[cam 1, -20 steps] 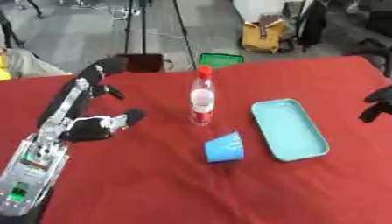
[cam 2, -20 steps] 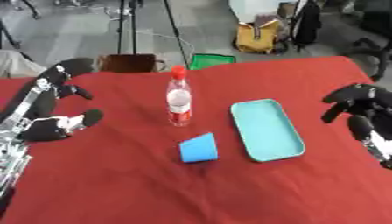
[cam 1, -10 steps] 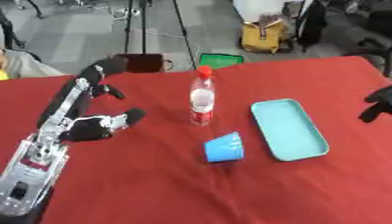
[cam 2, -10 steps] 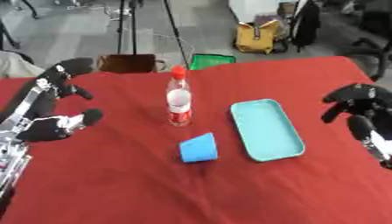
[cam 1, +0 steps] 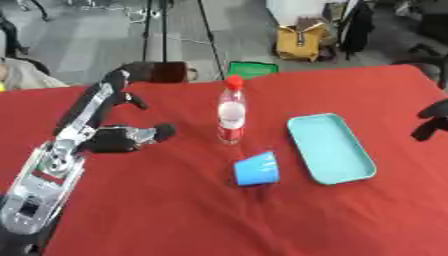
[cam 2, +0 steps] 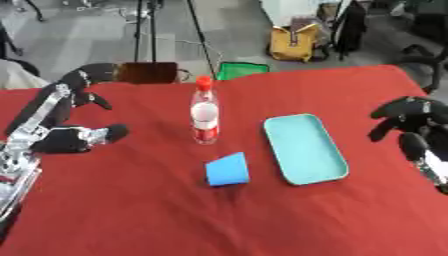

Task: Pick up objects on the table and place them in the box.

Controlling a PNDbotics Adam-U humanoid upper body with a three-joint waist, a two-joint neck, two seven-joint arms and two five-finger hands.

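A clear plastic bottle (cam 1: 231,117) with a red cap and red label stands upright near the middle of the red table (cam 1: 219,215). In front of it a blue cup (cam 1: 256,169) lies on its side. To the right lies a shallow turquoise tray (cam 1: 330,147). My left hand (cam 1: 105,120) hovers left of the bottle, fingers spread and extended, holding nothing. My right hand (cam 2: 404,120) hangs at the right edge beyond the tray, fingers curled downward and empty.
Past the far table edge stand a brown box (cam 1: 166,71) and a green container (cam 1: 251,68). A yellow bag (cam 1: 298,42) and tripod legs (cam 1: 159,27) are on the floor behind.
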